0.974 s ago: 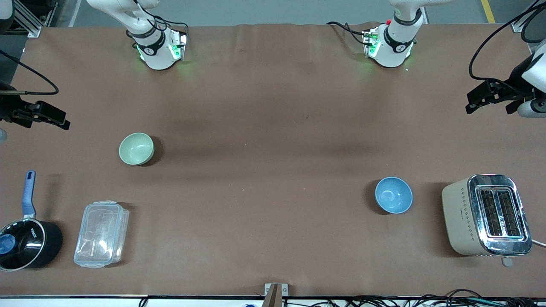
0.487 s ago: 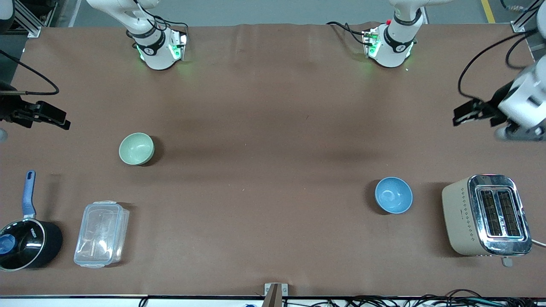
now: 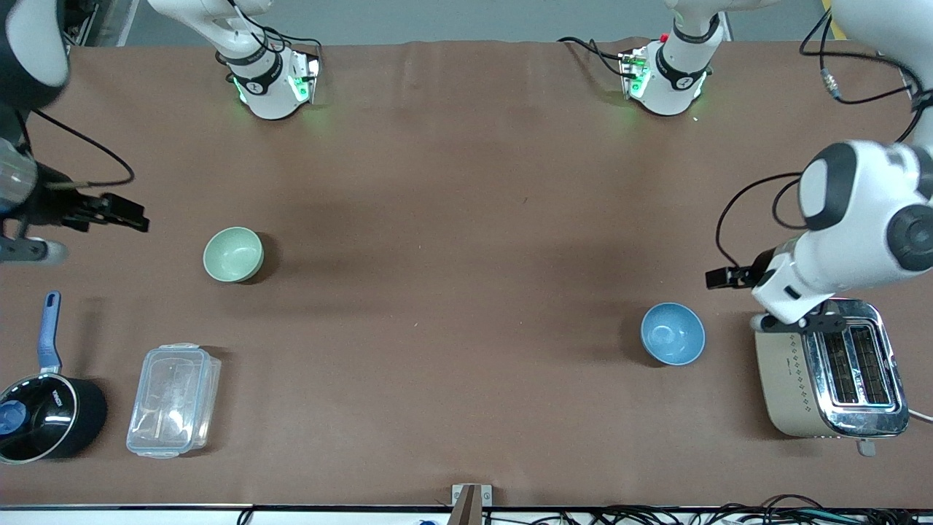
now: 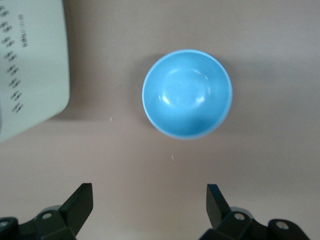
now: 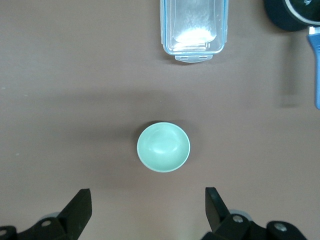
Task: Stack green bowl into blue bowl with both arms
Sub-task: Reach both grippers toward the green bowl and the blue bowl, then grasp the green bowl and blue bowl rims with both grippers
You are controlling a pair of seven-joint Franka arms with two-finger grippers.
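Nearest the front camera, a black saucepan point(image 3: 47, 415) with a blue handle, a clear lidded container point(image 3: 173, 400) and a cream toaster point(image 3: 831, 368) are seen on the brown counter point(image 3: 452, 219).

The blue bowl point(image 3: 673, 333) is set upright just beside the toaster, toward the counter's middle; it is matte, plain, medium blue and empty, with soft highlights in its well. It is judged to be the receiving bowl.

The left tool point(image 3: 725, 277) is held in the air over the counter near the toaster, just short of the blue bowl. In the left wrist view its fingers point(image 4: 80, 205) are spread wide, holding nothing, presumably readied to take or steady that bowl.

The green bowl point(image 3: 233, 254) stands well apart from the toaster, toward the right arm's end and farther from the camera. It is pale sage, matte, empty and upright.

The right tool point(image 3: 120, 216) hangs beside it, fingers point(image 5: 80, 207) likewise spread and empty, seemingly lined up for a rim grasp.
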